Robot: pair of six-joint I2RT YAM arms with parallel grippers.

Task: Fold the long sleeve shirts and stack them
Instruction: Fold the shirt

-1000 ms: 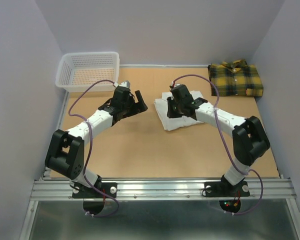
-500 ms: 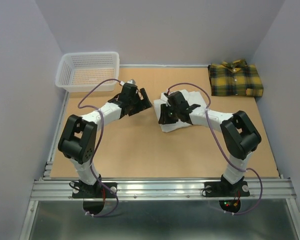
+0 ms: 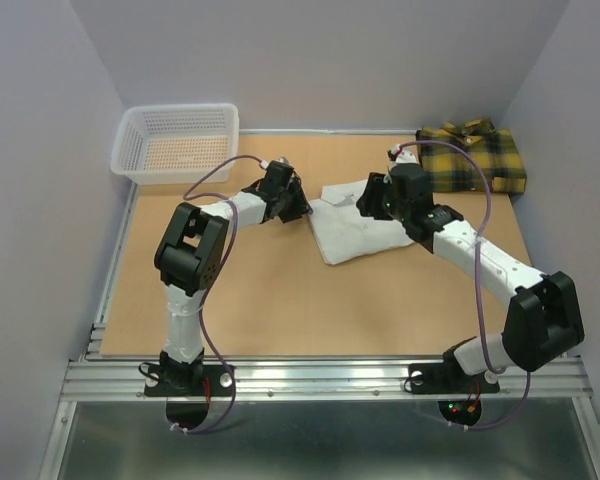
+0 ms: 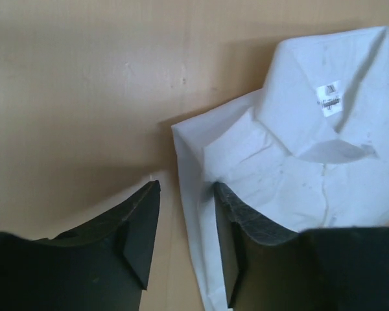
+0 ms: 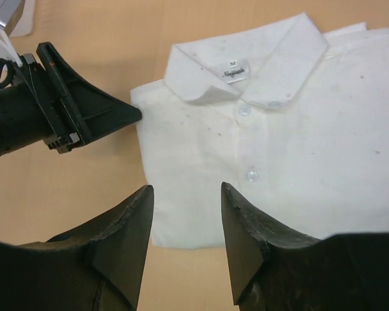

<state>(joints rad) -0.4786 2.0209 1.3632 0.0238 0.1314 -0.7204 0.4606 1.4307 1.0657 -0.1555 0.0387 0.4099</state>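
White shirt [image 3: 352,230] edge sits between half-open jaws of left claw [image 4: 187,188], right claw [image 5: 187,188] half-open, empty above it; shallow pinch could undo fold.

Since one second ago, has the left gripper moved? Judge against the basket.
Yes. The left gripper moved right, farther from the basket, reaching the white shirt's corner.

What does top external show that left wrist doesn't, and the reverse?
Only top external: the plaid shirt folded in the far right corner, the white basket at far left, both arms, and the right gripper above the white shirt.
Only left wrist: the label inside the collar, and a close look at the left gripper, jaws apart at the shirt's side edge.
Both: the folded white shirt lying on the table.
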